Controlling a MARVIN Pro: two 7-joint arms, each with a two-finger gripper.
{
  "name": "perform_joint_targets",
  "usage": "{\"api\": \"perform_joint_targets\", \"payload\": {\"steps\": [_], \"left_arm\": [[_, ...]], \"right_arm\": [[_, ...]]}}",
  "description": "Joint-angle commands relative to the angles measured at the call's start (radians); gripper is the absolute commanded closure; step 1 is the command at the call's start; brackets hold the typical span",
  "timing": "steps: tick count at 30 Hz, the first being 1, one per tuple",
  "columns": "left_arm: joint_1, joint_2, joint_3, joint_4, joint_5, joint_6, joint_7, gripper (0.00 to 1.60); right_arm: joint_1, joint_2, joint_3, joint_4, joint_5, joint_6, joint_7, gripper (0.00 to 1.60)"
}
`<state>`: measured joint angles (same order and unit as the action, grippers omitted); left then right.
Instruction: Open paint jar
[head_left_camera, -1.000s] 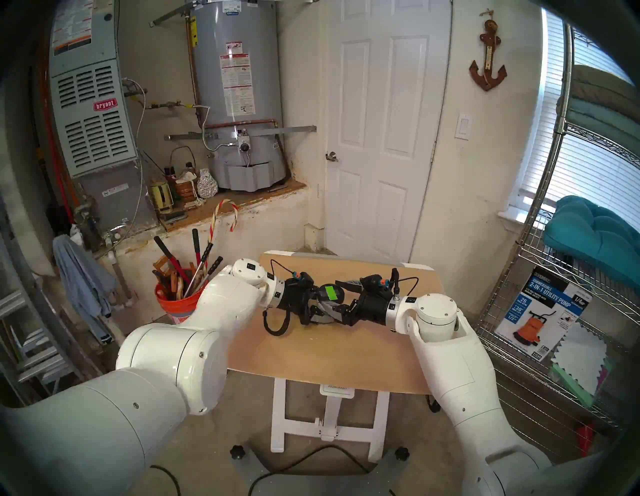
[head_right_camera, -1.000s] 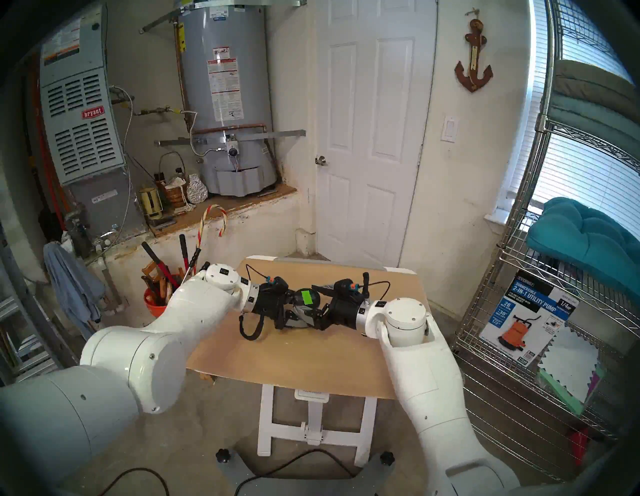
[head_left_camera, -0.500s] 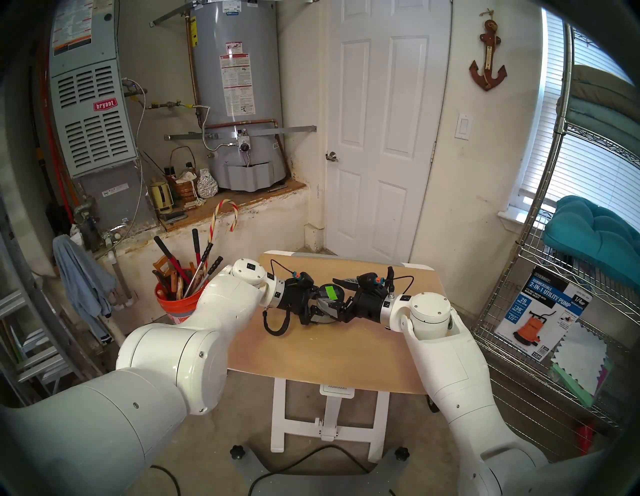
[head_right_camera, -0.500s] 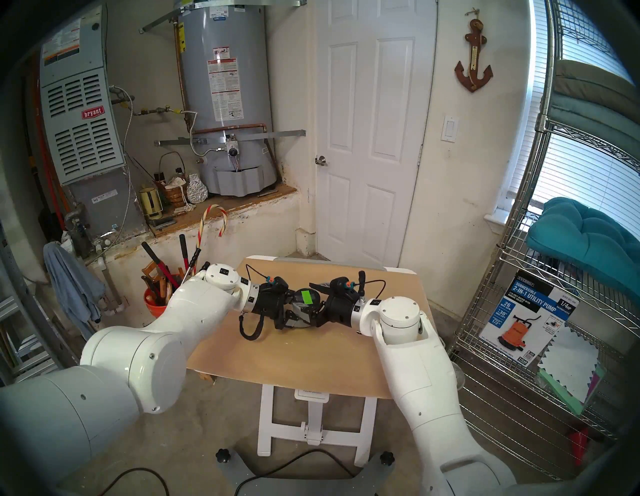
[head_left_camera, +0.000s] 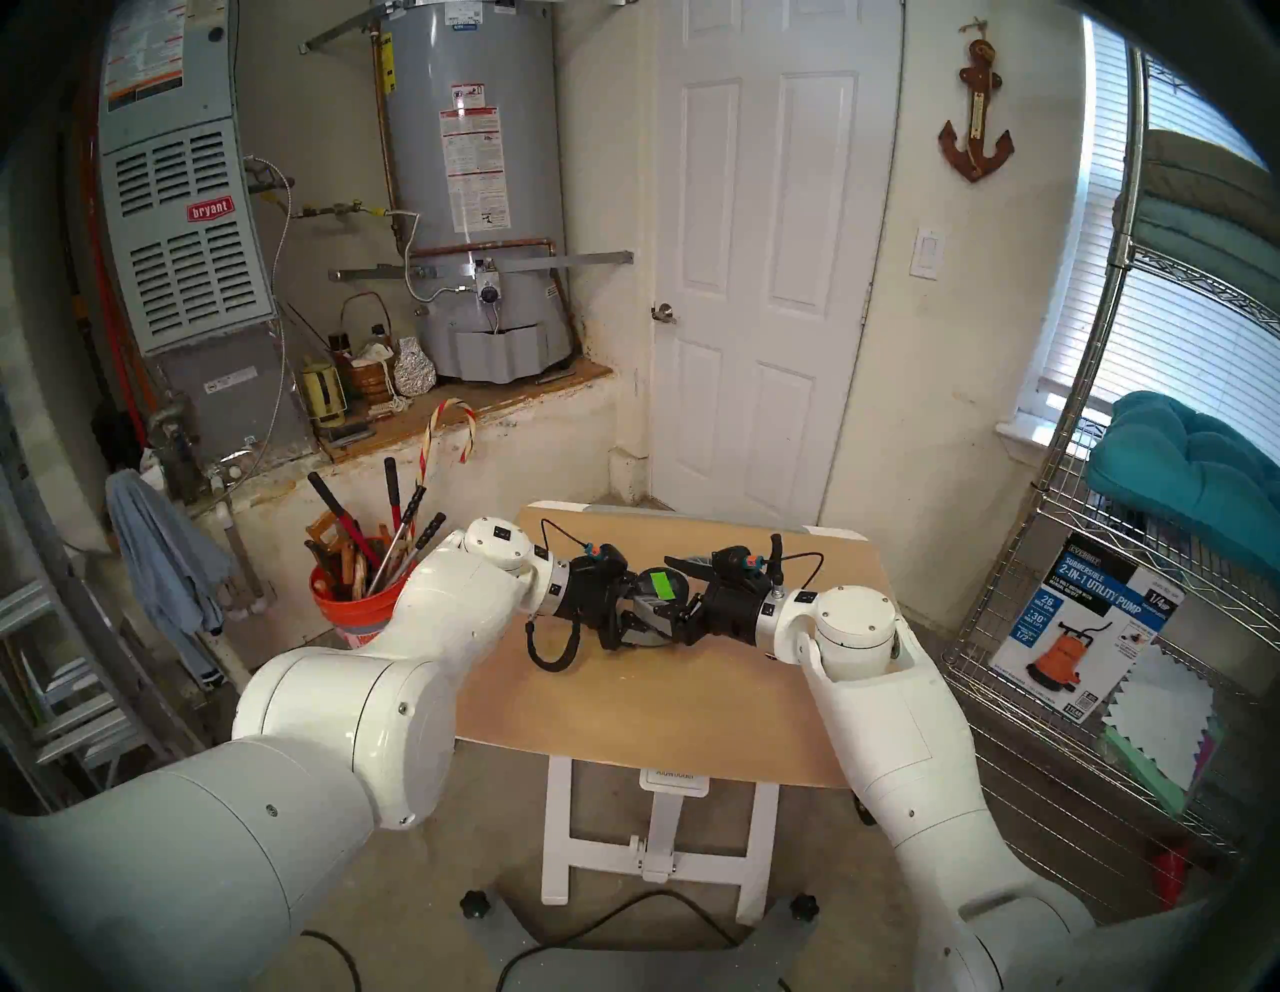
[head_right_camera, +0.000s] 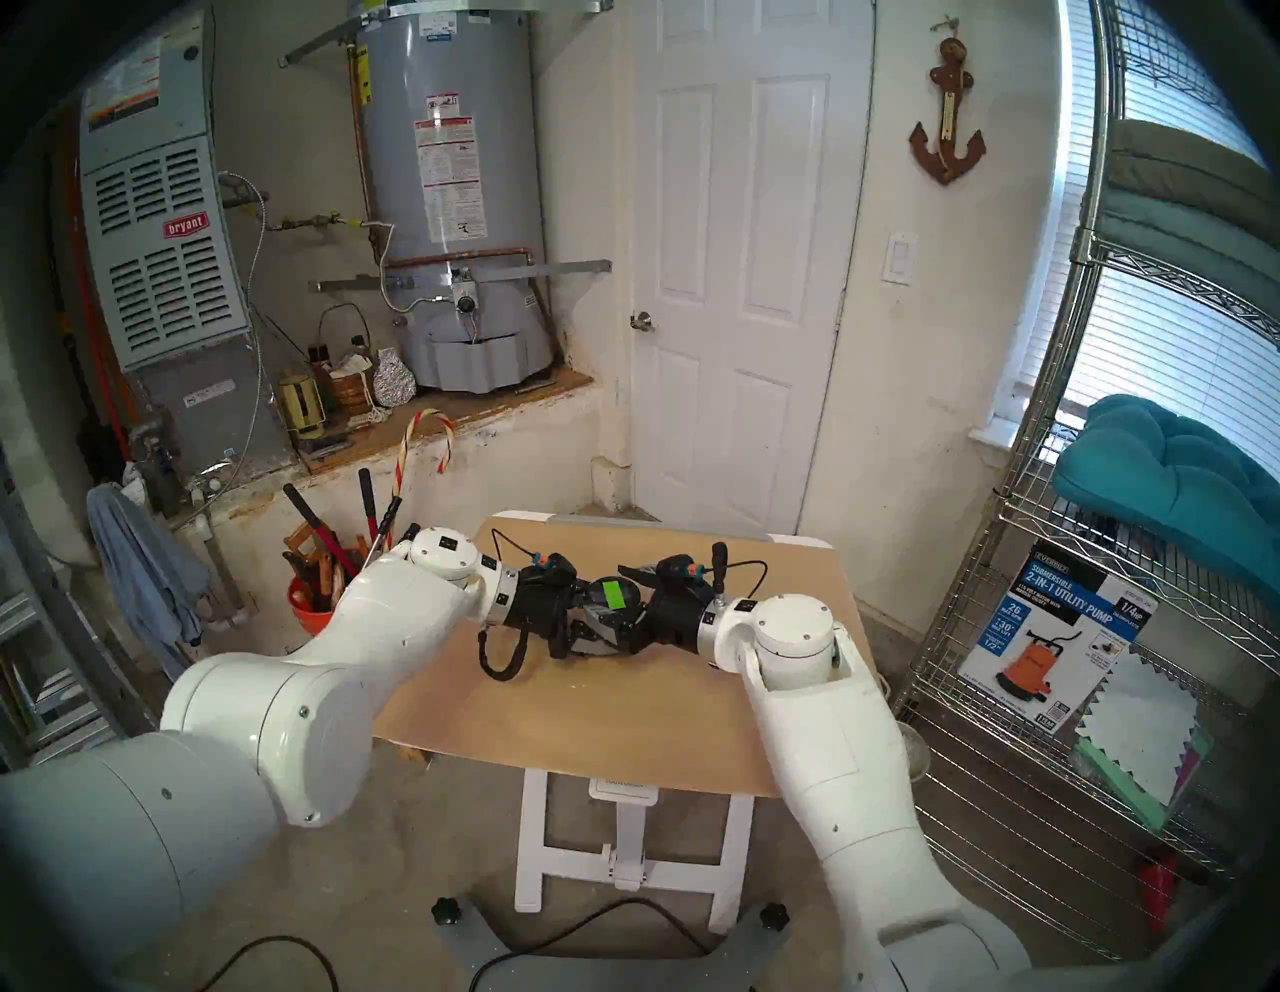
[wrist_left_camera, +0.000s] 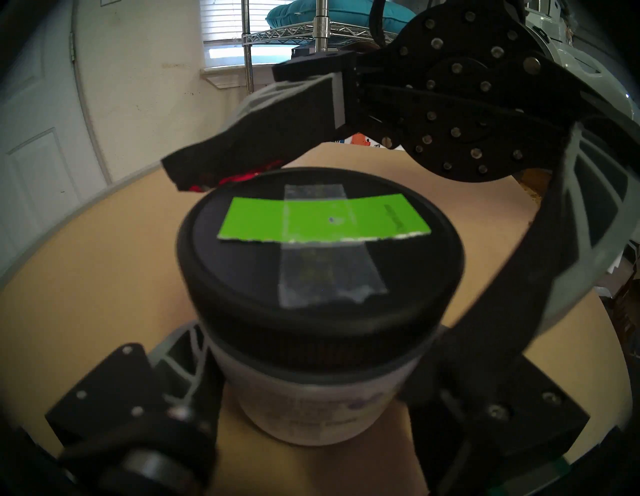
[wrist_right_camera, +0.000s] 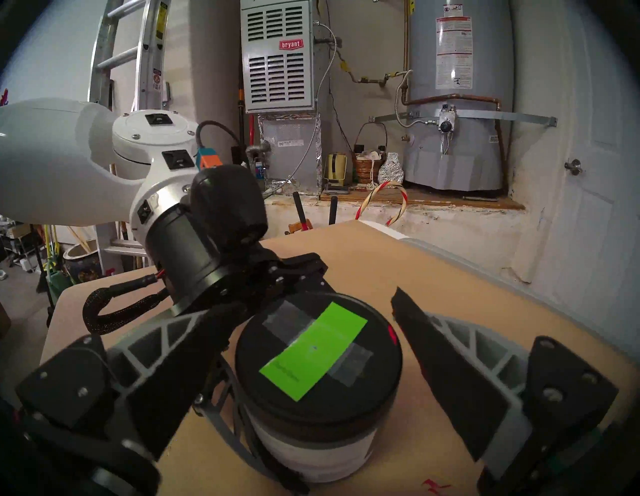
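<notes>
tan table (head_left_camera: 644, 706), paint jar (head_left_camera: 656, 601) clamped in left tool (head_left_camera: 641, 606), right tool (wrist_right_camera: 311, 363) astride lid (wrist_left_camera: 320, 249)

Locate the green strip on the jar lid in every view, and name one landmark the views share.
Head stereo left: green strip, just above centre, between the two grippers.
Head stereo right: green strip, same spot, slightly left.
Left wrist: centre, upper half.
Right wrist: centre, lower half.
Shared landmark: tan table.
</notes>
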<state>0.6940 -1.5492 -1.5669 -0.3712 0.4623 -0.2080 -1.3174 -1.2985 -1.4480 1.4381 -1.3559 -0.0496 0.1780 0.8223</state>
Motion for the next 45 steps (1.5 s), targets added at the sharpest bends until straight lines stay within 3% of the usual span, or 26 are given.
{"api": "perform_joint_targets", "payload": {"steps": [1, 7, 16, 45], "left_arm": [[-0.03, -0.002, -0.005, -0.012, -0.005, 0.001, 0.001, 1.6], [-0.03, -0.002, -0.007, -0.012, -0.002, 0.0, 0.002, 1.6], [-0.031, -0.003, -0.011, -0.011, 0.001, 0.0, 0.001, 1.6], [-0.032, -0.005, -0.023, -0.008, 0.012, -0.002, -0.001, 1.6]], "right_arm": [[-0.012, -0.035, 0.015, -0.023, -0.022, -0.053, -0.093, 0.0], [-0.051, -0.074, 0.039, -0.069, -0.016, -0.039, -0.152, 0.0], [-0.094, -0.085, 0.049, -0.111, 0.003, 0.02, -0.145, 0.0], [-0.054, -0.084, 0.039, -0.082, 0.003, 0.034, -0.127, 0.0]]}}
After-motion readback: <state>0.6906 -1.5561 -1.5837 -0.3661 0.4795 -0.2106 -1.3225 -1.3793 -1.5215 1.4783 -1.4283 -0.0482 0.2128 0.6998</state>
